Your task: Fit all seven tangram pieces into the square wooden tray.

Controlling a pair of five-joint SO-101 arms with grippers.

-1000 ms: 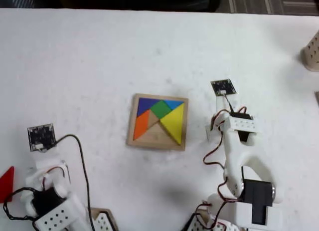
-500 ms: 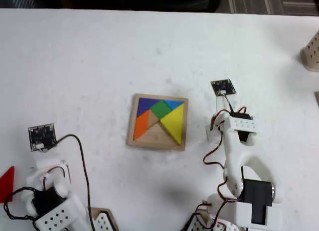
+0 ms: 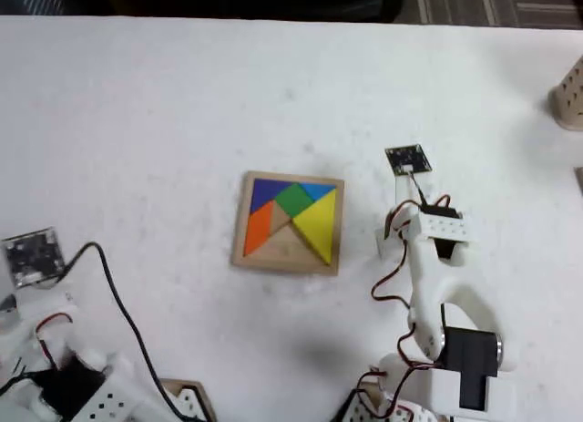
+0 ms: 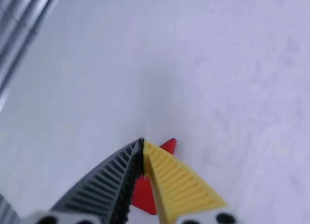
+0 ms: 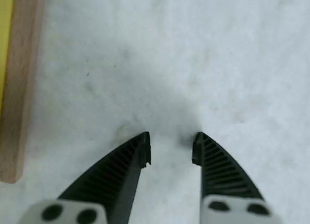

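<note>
The left gripper [image 4: 142, 142] was pinched closed, its grey and yellow fingertips meeting at the tip. A red piece [image 4: 168, 146] showed just past that tip and again in the gap between the fingers farther back. It seemed to lie beneath them, though whether they actually gripped it could not be made out. From above, the left arm [image 3: 55, 376] sat at the left of the white table [image 3: 137, 121], by its near edge and well apart from the tray [image 3: 290, 265].

The right gripper [image 5: 170, 146] stood parted with nothing between its fingers. It was low over bare table just beside the tray's wooden rim, past which a strip of the yellow piece [image 5: 4, 40] showed.

The tray lay near the table's middle. It held the yellow piece together with a blue piece [image 3: 264, 192], a green piece [image 3: 293, 199], a light-blue piece [image 3: 319, 190] and an orange piece [image 3: 259, 229]. A bare wooden patch remained along its near side.
</note>
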